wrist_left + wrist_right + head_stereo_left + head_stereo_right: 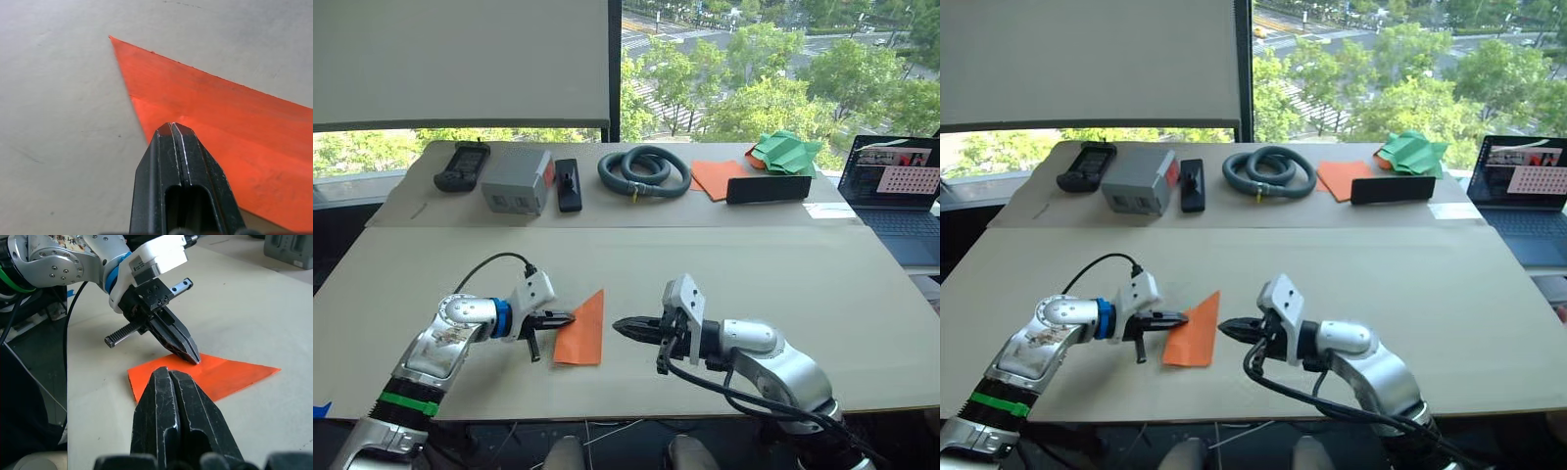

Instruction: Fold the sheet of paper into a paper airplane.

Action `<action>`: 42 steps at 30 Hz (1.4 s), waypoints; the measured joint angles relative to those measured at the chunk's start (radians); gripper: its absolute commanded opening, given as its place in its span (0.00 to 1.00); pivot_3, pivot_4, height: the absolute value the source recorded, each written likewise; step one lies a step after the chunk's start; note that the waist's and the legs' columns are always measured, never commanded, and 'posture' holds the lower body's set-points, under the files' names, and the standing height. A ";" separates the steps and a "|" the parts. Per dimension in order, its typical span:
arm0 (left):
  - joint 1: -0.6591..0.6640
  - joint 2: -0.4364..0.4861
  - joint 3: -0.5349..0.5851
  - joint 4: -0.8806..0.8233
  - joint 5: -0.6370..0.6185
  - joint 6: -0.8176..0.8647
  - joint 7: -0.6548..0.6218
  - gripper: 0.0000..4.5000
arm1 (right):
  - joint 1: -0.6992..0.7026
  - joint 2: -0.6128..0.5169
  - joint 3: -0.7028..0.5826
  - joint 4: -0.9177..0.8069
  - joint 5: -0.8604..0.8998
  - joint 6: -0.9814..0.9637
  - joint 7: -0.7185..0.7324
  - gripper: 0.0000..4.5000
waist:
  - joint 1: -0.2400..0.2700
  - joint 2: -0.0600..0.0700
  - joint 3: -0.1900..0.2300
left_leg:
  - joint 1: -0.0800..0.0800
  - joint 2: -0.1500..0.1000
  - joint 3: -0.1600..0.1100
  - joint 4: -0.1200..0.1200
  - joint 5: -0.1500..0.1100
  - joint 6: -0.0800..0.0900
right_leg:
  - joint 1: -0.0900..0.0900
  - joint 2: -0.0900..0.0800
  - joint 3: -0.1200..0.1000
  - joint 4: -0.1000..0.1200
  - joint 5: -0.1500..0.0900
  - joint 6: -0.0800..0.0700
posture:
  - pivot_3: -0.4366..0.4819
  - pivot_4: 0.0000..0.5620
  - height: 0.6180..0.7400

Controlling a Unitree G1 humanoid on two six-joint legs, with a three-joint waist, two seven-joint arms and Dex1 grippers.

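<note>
On the near half of the pale bench (783, 294) lies the partly folded bright orange paper sheet (583, 333), one corner pointed. Left gripper (564, 318), fingers clenched, presses its edge; right gripper (619, 324), clenched empty, hovers just beside. Wings apparently remain unfolded.

The folded orange sheet of paper (1193, 333) lies flat on the table (1410, 284), between the left gripper (1181, 317), whose closed tips touch its left edge, and the right gripper (1224, 327), closed just beside its right edge
</note>
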 measured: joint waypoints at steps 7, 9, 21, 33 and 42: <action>-0.146 0.072 -0.003 0.186 0.004 -0.236 -0.245 0.48 | -0.005 -0.009 0.000 0.023 -0.041 0.022 -0.100 0.00 | 0.006 0.003 0.002 | -0.007 -0.001 0.002 0.002 0.000 0.000 | -0.004 -0.002 0.000 -0.005 0.001 -0.001 | 0.48 0.27 0.79; -0.188 0.058 -0.027 0.255 0.021 -0.370 -0.308 0.64 | -0.003 -0.015 0.002 0.031 -0.049 0.022 -0.114 0.00 | 0.011 0.003 0.002 | -0.007 -0.001 0.002 0.002 0.000 0.001 | -0.004 0.000 0.000 -0.004 0.002 -0.003 | 0.48 0.27 0.79; -0.473 -0.172 -0.180 0.729 0.133 -1.188 -0.472 0.65 | 0.009 -0.015 0.031 0.055 -0.086 0.021 -0.162 0.00 | 0.025 0.003 0.002 | -0.008 -0.001 0.002 0.005 0.007 0.012 | 0.005 0.002 0.002 -0.003 0.006 0.000 | 0.48 0.27 0.79; -0.576 -0.161 -0.290 0.951 0.249 -1.368 -0.441 0.01 | 0.010 -0.009 0.028 0.063 -0.092 0.021 -0.214 0.00 | 0.024 0.003 0.002 | -0.008 0.000 0.001 0.005 0.008 0.014 | 0.006 0.004 0.003 0.000 0.007 0.001 | 0.48 0.27 0.79; -0.220 -0.048 -0.179 0.198 0.186 -0.124 -0.249 0.01 | -0.045 -0.019 -0.079 0.105 -0.124 0.019 -0.292 0.00 | 0.000 0.004 0.002 | -0.006 0.000 0.001 0.005 0.009 0.015 | 0.005 0.004 0.006 0.012 0.007 0.001 | 0.48 0.27 0.79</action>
